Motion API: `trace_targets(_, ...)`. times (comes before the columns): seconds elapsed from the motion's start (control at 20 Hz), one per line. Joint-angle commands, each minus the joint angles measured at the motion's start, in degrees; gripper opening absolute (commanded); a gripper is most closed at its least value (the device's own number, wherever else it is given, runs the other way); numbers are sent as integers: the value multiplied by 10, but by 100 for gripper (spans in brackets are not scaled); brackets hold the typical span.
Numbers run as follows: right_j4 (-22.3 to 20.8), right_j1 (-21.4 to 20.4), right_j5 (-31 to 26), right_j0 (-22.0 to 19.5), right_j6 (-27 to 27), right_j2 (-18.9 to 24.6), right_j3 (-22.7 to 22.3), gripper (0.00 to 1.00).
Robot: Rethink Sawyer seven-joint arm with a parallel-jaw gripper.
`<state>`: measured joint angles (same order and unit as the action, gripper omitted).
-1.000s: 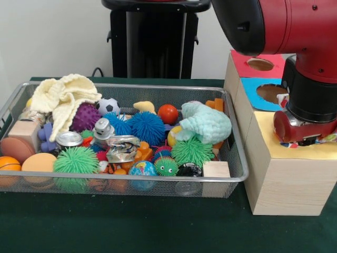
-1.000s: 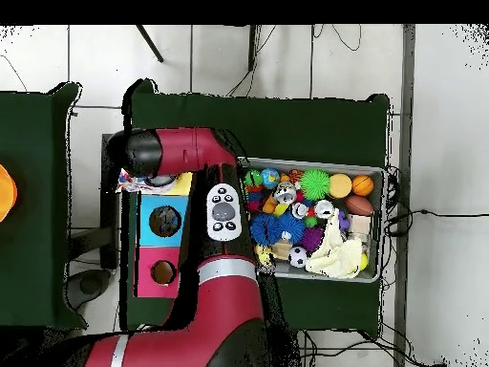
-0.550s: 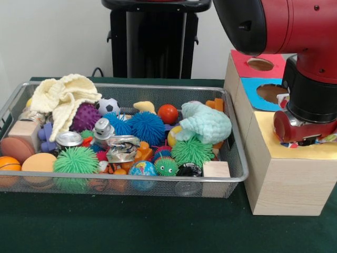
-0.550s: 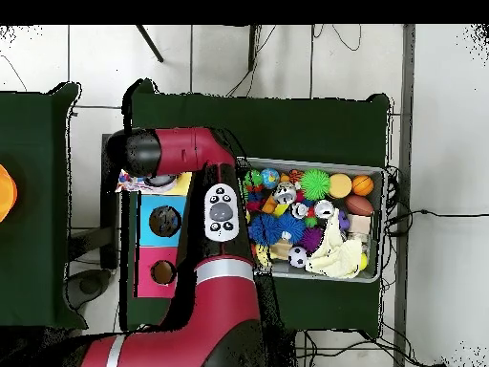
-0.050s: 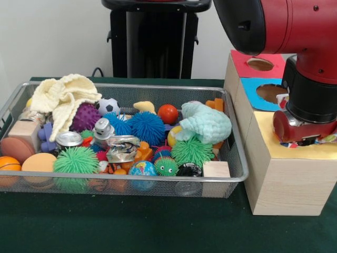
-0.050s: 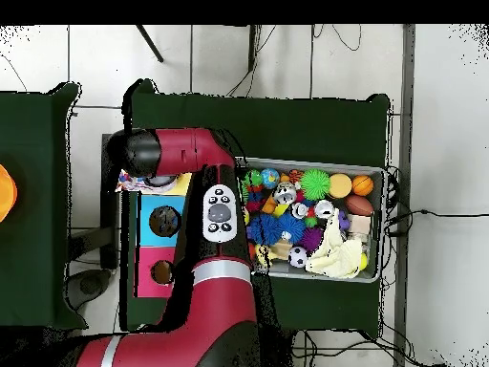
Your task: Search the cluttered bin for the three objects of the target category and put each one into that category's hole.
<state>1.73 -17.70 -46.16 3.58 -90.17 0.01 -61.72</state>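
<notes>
Nearest in front view: wooden sorting box (image 5: 284, 184), standing just beside the right end of the wire bin (image 5: 158, 182). Yellow panel (image 5: 316, 150) on the box's nearest section; blue panel with hole (image 5: 269, 93) behind it; pink panel with hole (image 5: 260, 64) farthest.

Gripper (image 5: 305, 141) low over the yellow panel, wrist vertical, presumably lined up with that category's hole, which is hidden beneath it. Finger state: cannot tell, since the wrist body covers the tips. Scraps of multicoloured material (image 5: 330, 138) visible at the gripper's edges on the yellow panel; whether held, being released, or part of the box marking not clear. Likely a drop-off step at the yellow hole, judged from position alone.

Bin contents, near rim first: wooden cube (image 5: 216, 169), globe ball (image 5: 142, 169), green spiky ball (image 5: 76, 159), orange ball (image 5: 38, 162), crushed can (image 5: 122, 148). Mid-bin: blue spiky ball (image 5: 147, 127), teal knitted cloth (image 5: 206, 122), purple spiky ball (image 5: 85, 117). Toward far rim: red ball (image 5: 168, 113), small football (image 5: 108, 106), cream knitted cloth (image 5: 63, 97) heaped in the far left corner.

Target category not identifiable here; remaining targets, if any, still among the clutter.
</notes>
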Motion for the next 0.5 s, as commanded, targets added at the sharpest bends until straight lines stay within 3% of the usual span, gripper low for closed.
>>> trace_targets(0.05,-9,173,183,-9,-166,12,-26,100)
trace_targets(0.5,-3,173,201,-4,-156,4,-28,100)
